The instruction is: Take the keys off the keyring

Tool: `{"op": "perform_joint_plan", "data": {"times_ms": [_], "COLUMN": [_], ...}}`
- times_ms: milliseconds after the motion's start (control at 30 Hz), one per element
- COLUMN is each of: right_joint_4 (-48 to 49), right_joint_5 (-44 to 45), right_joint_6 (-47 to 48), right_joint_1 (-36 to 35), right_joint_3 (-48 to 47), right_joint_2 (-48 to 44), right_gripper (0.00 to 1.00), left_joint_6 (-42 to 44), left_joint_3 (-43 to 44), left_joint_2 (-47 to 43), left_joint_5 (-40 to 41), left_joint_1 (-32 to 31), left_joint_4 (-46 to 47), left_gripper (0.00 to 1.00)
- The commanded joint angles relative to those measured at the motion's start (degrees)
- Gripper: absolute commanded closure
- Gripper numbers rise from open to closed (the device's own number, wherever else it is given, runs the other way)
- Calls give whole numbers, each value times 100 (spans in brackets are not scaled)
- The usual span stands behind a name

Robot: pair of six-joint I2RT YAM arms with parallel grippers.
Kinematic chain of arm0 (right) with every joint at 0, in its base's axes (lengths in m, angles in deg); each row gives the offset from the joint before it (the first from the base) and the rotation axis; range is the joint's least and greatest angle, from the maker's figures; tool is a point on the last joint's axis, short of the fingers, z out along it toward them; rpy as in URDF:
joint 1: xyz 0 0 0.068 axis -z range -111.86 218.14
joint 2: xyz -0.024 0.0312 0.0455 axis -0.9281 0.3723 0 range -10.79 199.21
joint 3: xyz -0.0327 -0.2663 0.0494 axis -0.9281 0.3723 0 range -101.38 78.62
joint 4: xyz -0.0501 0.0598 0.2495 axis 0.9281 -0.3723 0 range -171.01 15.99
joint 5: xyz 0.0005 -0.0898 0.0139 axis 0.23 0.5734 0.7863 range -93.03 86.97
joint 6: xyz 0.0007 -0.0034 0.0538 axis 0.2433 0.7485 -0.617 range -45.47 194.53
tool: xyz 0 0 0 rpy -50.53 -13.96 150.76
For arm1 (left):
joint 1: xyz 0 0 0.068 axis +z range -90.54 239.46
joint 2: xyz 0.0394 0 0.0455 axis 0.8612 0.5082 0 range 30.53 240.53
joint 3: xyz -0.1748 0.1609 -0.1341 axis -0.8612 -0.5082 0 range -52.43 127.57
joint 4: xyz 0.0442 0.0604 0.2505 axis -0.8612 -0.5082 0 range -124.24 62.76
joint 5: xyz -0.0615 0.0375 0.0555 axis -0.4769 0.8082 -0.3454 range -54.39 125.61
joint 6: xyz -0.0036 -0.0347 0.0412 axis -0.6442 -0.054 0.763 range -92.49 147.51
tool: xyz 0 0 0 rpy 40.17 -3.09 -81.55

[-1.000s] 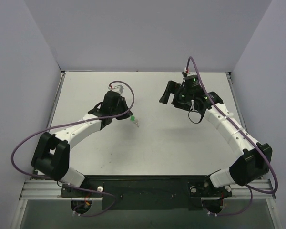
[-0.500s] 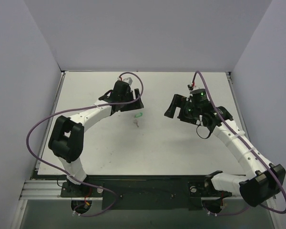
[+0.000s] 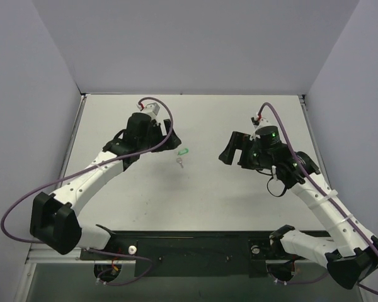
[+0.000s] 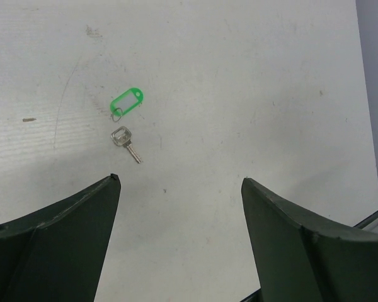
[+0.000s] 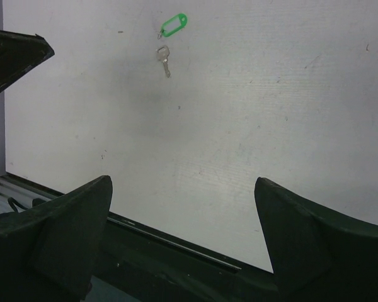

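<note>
**Tiny key and green tag lie flat; both grippers spread and empty**

The silver-grey key (image 4: 125, 141) lies flat on the white table (image 4: 271, 75), just beside the green plastic tag (image 4: 127, 101). Its head points toward the tag's small wire ring (image 4: 116, 114). Head and ring look just apart (too small to be sure they are unhooked). Both lie between the arms. The left gripper (image 4: 179, 182) hangs near them with its fingers wide apart and nothing between them. The right gripper (image 5: 183, 182) is likewise spread and empty, well off on the other side.

The key is probably stiff, thin and very light, smooth metal on a smooth top, so a nudge would likely skate it away. Its squarish head looks like the best hold, pinched edge to edge with the fingertips down at the surface. The tag, bulkier but just as light, should take a pinch across its narrow width. The ring seems too fine to be a useful handle.
</note>
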Motion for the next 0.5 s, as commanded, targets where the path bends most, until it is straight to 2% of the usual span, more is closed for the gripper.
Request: {"op": "perform_joint_plan", "data": {"times_ms": [0, 233, 333, 467], "right_joint_4": [-152, -328, -293, -153], "right_joint_5": [349, 842, 790, 886], "right_joint_6": [-59, -59, 46, 82], "right_joint_1": [-161, -478, -504, -496], "right_joint_3": [-122, -341, -490, -640], "right_joint_2": [-331, -709, -858, -1096], "right_gripper": [10, 9, 1, 0], "left_joint_6": [181, 242, 278, 409], "left_joint_3": [-453, -1131, -1420, -1693], "left_joint_2": [-785, -1936, -2376, -3000], "left_joint_5": [156, 271, 289, 324], "left_joint_1": [23, 32, 32, 40], "left_joint_4": [-197, -285, -355, -522], "left_gripper": [12, 12, 12, 11]}}
